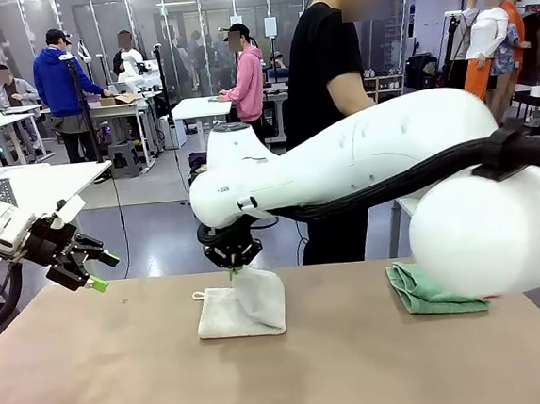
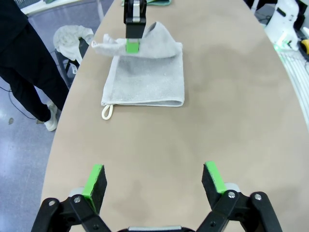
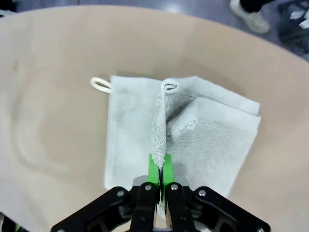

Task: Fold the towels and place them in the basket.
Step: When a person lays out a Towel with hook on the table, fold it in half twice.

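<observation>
towel [image 1: 244, 308]: cream-white | second towel [image 1: 427, 292]: mint green | table [image 1: 125, 385]: tan | hand pads [image 2: 95, 178]: green

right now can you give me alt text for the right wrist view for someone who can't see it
The right gripper, seen from its own wrist camera, is shut on an edge of the cream-white towel and lifts it into a ridge while the rest lies on the tan table. A small loop sticks out from one towel corner.
</observation>
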You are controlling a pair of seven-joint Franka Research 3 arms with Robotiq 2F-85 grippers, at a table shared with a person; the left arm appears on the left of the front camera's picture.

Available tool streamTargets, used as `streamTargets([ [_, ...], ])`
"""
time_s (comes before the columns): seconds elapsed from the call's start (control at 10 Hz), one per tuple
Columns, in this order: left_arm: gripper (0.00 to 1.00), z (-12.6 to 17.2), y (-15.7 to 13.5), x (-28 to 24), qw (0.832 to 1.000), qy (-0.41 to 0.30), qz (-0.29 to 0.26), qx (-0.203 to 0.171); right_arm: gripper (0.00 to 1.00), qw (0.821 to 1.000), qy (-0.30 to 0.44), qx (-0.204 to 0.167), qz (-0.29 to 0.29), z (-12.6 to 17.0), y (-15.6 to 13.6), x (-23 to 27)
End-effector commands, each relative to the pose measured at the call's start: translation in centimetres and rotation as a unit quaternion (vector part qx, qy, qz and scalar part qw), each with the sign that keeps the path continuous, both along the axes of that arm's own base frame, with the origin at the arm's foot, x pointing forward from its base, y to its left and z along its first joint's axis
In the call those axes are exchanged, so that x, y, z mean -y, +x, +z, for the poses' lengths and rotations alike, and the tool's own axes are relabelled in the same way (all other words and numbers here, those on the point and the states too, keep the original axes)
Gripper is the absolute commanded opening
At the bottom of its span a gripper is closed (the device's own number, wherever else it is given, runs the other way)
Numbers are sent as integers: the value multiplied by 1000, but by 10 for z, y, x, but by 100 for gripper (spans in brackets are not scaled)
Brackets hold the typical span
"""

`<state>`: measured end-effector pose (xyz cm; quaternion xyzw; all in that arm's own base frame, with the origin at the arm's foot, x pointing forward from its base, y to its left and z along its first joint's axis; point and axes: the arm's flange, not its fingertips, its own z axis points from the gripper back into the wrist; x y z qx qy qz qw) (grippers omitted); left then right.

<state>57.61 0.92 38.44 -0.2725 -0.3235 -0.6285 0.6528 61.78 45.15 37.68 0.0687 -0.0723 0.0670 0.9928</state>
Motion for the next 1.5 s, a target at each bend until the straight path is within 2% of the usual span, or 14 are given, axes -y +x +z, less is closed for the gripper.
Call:
streamTargets([
  [0.0,87,1,0,-1,1000,0,1,1,0,1000,17,-8,-24,3,5,-17],
  [0.2,87,1,0,-1,1000,0,1,1,0,998,33,-31,-37,-4,2,-24],
  [0.3,87,1,0,-1,1000,0,1,1,0,1000,15,-9,-8,-4,-3,-13],
  [0.6,87,1,0,-1,1000,0,1,1,0,1000,15,-9,-8,-4,-3,-13],
  [0.7,87,1,0,-1,1000,0,1,1,4,1000,20,-16,-12,-8,-3,-14],
  [0.9,87,1,0,-1,1000,0,1,1,4,998,48,0,-42,-19,-3,-20],
  [1.3,87,1,0,-1,1000,0,1,1,4,996,69,-5,-56,-30,-3,-26],
  [1.4,87,1,0,-1,1000,0,1,1,23,996,73,-8,-53,-30,-4,-26],
])
